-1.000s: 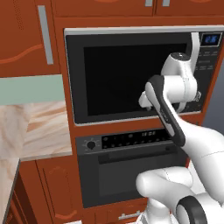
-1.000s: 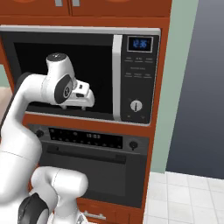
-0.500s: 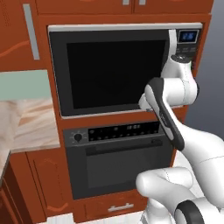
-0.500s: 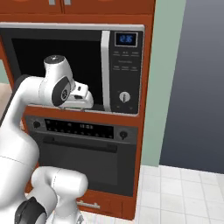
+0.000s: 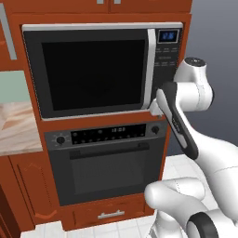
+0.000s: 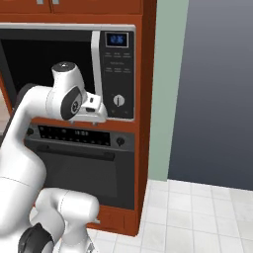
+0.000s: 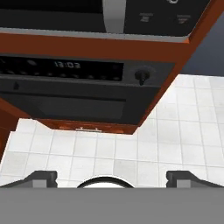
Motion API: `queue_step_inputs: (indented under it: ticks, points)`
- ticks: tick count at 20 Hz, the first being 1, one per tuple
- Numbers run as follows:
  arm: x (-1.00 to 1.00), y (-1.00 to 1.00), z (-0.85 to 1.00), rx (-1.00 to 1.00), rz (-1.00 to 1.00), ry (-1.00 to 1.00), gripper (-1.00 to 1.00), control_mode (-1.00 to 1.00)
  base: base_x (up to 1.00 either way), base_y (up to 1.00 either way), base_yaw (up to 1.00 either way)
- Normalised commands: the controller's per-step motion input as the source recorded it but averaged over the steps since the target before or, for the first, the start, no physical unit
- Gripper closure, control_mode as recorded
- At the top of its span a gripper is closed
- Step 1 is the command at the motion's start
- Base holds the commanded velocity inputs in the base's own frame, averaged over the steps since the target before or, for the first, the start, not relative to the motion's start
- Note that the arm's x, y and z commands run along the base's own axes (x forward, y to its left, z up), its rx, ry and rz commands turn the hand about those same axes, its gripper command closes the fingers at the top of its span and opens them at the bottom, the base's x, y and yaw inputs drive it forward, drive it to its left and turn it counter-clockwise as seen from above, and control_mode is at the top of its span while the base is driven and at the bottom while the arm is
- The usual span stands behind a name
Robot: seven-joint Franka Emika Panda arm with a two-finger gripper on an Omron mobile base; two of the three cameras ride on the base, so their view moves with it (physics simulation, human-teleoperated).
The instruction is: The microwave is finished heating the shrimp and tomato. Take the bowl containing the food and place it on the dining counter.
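Arm raised, elbow bent, tool [image 7: 111,177] wide and empty, near the closed microwave's [image 5: 93,72] handle [image 5: 149,69] at 5 o'clock.

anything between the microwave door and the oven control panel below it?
Just a red-brown cabinet strip between microwave and oven; seen in left base view.

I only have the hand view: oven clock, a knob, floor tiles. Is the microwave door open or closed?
Observer: Closed. In the left base view the microwave door sits flush, and its glass is dark.
Operator: Where's the hand relative to the handle?
Observer: In the right base view the hand is close to the lower end of the vertical silver handle, not around it.
Operator: Which side of the door is the handle on?
Observer: The right edge, beside the button panel.
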Motion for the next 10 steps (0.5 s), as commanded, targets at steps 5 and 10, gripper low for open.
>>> queue_step_inputs:
  ticks: [5, 10]
  points:
    - [0.00, 0.00, 0.00, 0.00, 0.00, 0.00, -1.00, -1.00, 0.00, 0.00, 0.00]
    - [-0.04, -0.04, 0.26, 0.03, 0.00, -0.27, -1.00, -1.00, 0.00, 0.00, 0.00]
